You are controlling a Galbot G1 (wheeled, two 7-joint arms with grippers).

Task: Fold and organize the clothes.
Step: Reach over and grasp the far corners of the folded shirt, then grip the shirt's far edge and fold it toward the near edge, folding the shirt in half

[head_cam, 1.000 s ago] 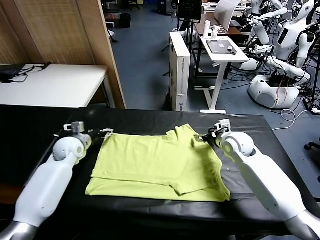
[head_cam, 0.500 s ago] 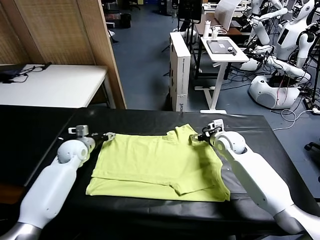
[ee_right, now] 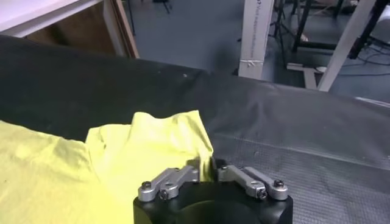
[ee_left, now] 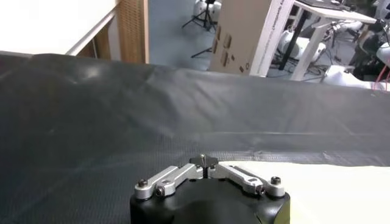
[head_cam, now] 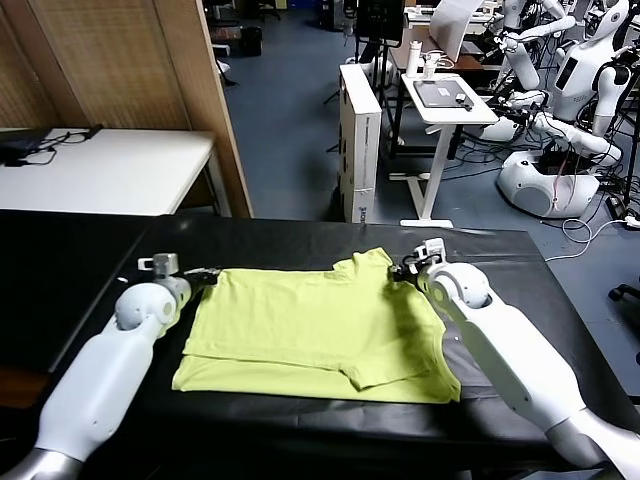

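Note:
The lime yellow-green T-shirt lies flat on the black table, with its lower part folded under. No white graphic shows. My left gripper is at the shirt's far left corner. In the left wrist view its jaws are shut and the shirt's edge runs up to the fingertips. My right gripper is at the far right sleeve. In the right wrist view it is shut on a pinch of the shirt's fabric.
A white table and a wooden partition stand at the back left. A tall cardboard box, a white standing desk and other robots stand beyond the table's far edge.
My right gripper has moved a little left along the far edge to the sleeve. My left gripper has shifted slightly down. The shirt's outline has barely changed.

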